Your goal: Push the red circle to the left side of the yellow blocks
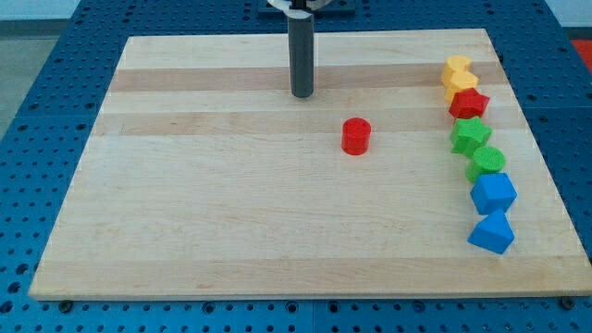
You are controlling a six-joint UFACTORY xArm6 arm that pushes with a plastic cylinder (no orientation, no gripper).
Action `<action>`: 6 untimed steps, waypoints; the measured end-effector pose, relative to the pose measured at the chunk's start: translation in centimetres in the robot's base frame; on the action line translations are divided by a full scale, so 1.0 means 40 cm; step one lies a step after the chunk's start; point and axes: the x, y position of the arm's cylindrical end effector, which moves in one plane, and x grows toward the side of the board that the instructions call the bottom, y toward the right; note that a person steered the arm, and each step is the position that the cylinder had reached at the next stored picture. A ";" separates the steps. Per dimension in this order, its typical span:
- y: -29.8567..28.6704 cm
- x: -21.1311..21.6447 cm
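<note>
My tip (302,94), a bare rod holding nothing, stands up-left of the red circle (356,136), apart from it. The circle sits well left of the yellow blocks (458,76); an off-centre push risks knocking the red star (469,104)

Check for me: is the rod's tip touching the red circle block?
No, my tip stands apart from the red circle block, toward the view's upper left.

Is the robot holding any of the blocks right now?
No, nothing is held. My tip only pushes, and it touches no block now. It stands apart from the red circle, toward the view's upper left of it.
</note>
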 end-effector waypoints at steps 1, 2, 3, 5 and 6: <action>-0.011 0.058; -0.011 0.365; 0.024 0.479; 0.266 0.430; 0.215 0.391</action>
